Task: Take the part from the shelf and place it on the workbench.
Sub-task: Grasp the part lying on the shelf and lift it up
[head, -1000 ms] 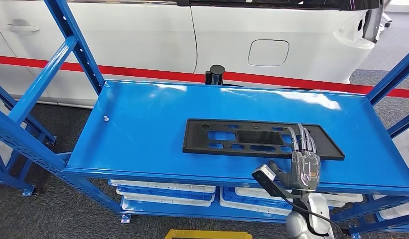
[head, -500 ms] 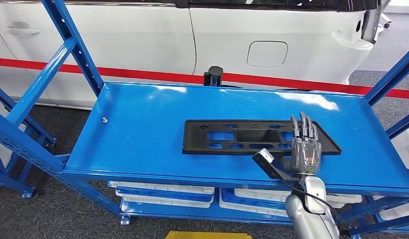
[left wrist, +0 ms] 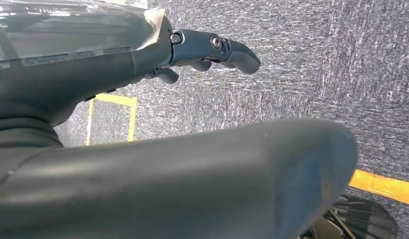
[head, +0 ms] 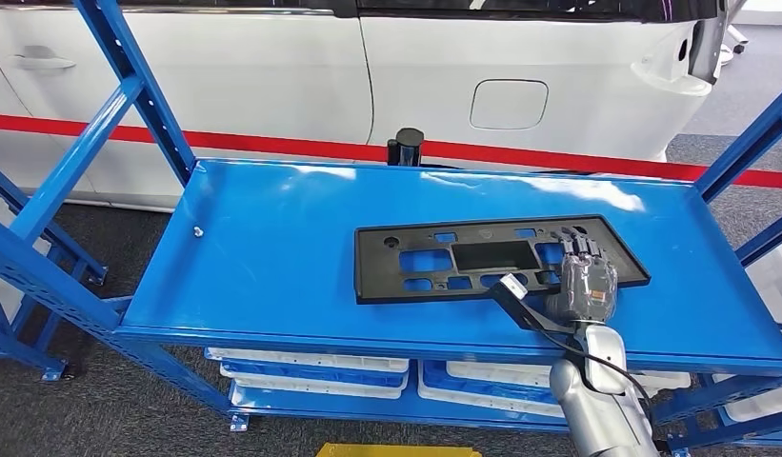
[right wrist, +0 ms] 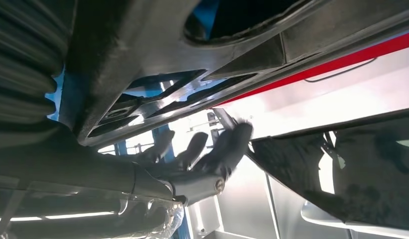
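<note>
No text, label or number is legible anywhere (car included).

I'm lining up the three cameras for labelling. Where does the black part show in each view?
Head view: black part lies on the blue shelf, right hand at its right end.
Right wrist view: the part close above the fingers.
Left wrist view: not in it.
Shared landmark: red stripe.

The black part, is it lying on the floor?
No, the black part is up on the blue shelf, with the right hand at its right end.
</note>
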### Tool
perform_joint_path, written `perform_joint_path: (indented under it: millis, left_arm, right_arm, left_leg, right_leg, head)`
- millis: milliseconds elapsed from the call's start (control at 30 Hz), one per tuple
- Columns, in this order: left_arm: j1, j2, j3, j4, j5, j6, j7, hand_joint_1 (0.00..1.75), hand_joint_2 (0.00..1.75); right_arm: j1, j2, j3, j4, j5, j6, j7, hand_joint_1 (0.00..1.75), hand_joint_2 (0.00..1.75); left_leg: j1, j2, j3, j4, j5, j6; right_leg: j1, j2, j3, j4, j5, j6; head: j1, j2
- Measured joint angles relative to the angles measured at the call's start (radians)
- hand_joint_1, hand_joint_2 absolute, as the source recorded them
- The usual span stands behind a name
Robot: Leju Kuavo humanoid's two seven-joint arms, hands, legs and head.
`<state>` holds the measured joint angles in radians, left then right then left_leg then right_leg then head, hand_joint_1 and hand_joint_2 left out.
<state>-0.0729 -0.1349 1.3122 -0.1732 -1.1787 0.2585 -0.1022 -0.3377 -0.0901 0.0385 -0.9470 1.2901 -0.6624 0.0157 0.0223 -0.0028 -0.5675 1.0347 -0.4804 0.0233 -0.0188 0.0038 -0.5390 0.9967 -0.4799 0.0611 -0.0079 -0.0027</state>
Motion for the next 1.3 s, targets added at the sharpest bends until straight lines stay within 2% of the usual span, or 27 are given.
perform_joint_path:
  millis: [33,167,467,833,933,1100,1233,1300]
  left_arm:
    - [0.000,0.000,0.000,0.000,-0.001,0.000,-0.002,0.00,0.00]
    - [-0.002,0.000,-0.003,0.000,-0.004,0.000,-0.013,0.00,1.75]
    - [-0.002,0.000,-0.007,0.000,-0.009,-0.004,-0.034,0.00,1.75]
    - [-0.003,0.000,-0.007,0.000,-0.009,-0.006,-0.044,0.00,1.75]
    - [-0.003,0.000,-0.007,0.000,-0.006,-0.005,-0.044,0.00,1.75]
    - [-0.003,0.000,-0.007,0.000,-0.004,-0.004,-0.028,0.00,1.75]
    - [-0.003,0.000,-0.007,0.000,-0.004,-0.002,-0.017,0.00,1.75]
    - [-0.002,0.000,-0.007,0.000,-0.004,-0.001,-0.006,0.00,1.75]
  right_arm:
    - [-0.004,0.000,0.000,0.007,-0.001,-0.003,-0.001,1.66,1.75]
    - [-0.010,0.000,-0.004,0.025,-0.003,-0.010,-0.001,1.67,1.75]
    - [-0.011,0.003,-0.016,0.031,0.005,-0.012,-0.003,1.75,1.75]
    - [-0.010,0.005,-0.017,0.027,0.002,-0.009,-0.016,1.75,1.75]
    - [-0.001,0.009,-0.020,0.011,-0.072,-0.015,-0.074,1.75,1.75]
    - [0.045,0.028,-0.025,-0.068,-0.299,-0.035,-0.234,1.75,1.75]
    - [0.078,0.044,-0.027,-0.128,-0.383,-0.038,-0.303,1.75,1.75]
    - [0.099,0.054,-0.030,-0.170,-0.481,-0.038,-0.376,1.75,1.75]
  left_leg:
    - [0.000,0.000,0.001,0.000,0.000,0.000]
    - [0.000,0.000,0.003,0.000,-0.001,-0.001]
    - [0.000,0.000,0.006,0.000,-0.001,-0.001]
    - [0.001,0.000,0.006,0.000,-0.001,-0.002]
    - [0.001,0.000,0.006,0.000,-0.001,-0.002]
    - [0.001,0.000,0.002,0.000,-0.001,-0.002]
    - [0.001,-0.001,0.001,-0.001,0.000,-0.003]
    - [0.001,-0.001,-0.001,-0.002,0.000,-0.003]
  right_leg:
    - [0.000,0.001,0.000,0.000,0.000,0.000]
    - [0.000,0.001,0.002,0.000,-0.001,-0.001]
    - [0.000,0.001,0.005,0.000,-0.001,-0.001]
    - [0.001,0.002,0.005,0.000,-0.001,-0.001]
    - [0.001,0.001,0.005,0.000,-0.001,-0.001]
    - [0.001,0.001,0.008,0.000,0.000,-0.001]
    - [0.001,0.001,0.008,0.000,0.000,0.000]
    - [0.001,0.000,0.008,0.000,0.000,-0.001]
  head:
    - [0.000,0.000]
    - [0.000,0.000]
    - [0.000,0.000]
    - [0.000,0.000]
    - [0.000,0.000]
    - [0.000,0.000]
    - [0.000,0.000]
    - [0.000,0.000]
